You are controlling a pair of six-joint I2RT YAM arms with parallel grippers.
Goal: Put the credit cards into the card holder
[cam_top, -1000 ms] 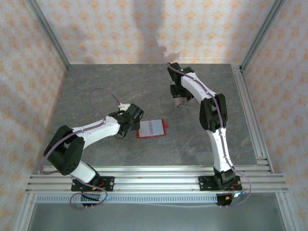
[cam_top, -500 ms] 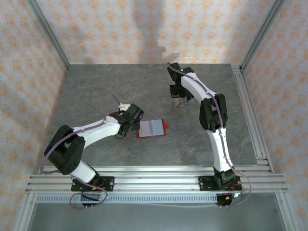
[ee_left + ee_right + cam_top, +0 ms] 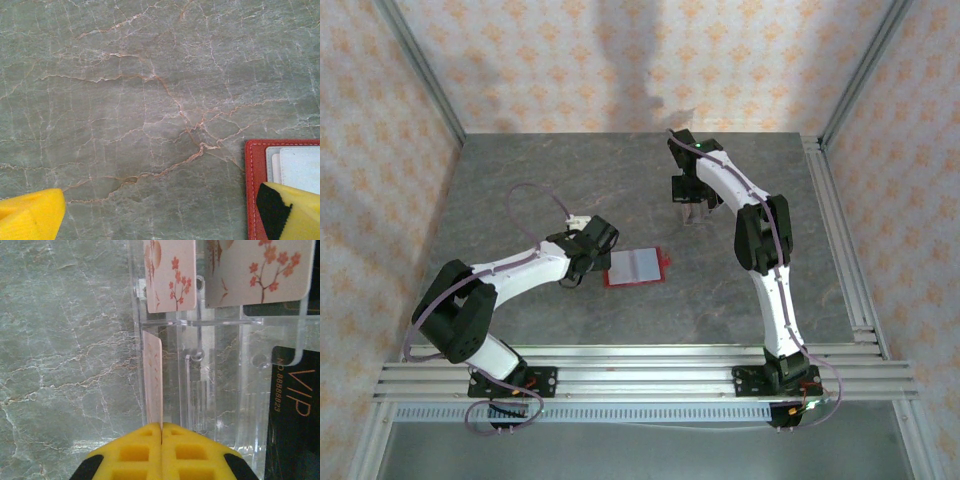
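The card holder (image 3: pixel 637 266) lies open on the table, red with a pale lining (image 3: pixel 300 167). My left gripper (image 3: pixel 603 260) is open at its left edge; in the left wrist view (image 3: pixel 160 216) one yellow finger (image 3: pixel 287 212) overlaps the holder's corner and the other (image 3: pixel 30 217) is over bare table. My right gripper (image 3: pixel 695 210) is at the clear stand (image 3: pixel 220 365). It is shut (image 3: pixel 162 427) on the edge of a pale pink credit card (image 3: pixel 153 380) standing upright in the stand. Two blossom-print cards (image 3: pixel 170 275) (image 3: pixel 257 270) and a black VIP card (image 3: pixel 295 405) are also in the stand.
Grey marbled table (image 3: pixel 540 190) with metal rails along the front (image 3: pixel 640 375) and right side (image 3: pixel 840 240). Patterned walls enclose the back and both sides. Open floor lies between the stand and the card holder.
The right gripper's jaws have closed onto the pink card in the stand. The left arm and the card holder have stayed put.
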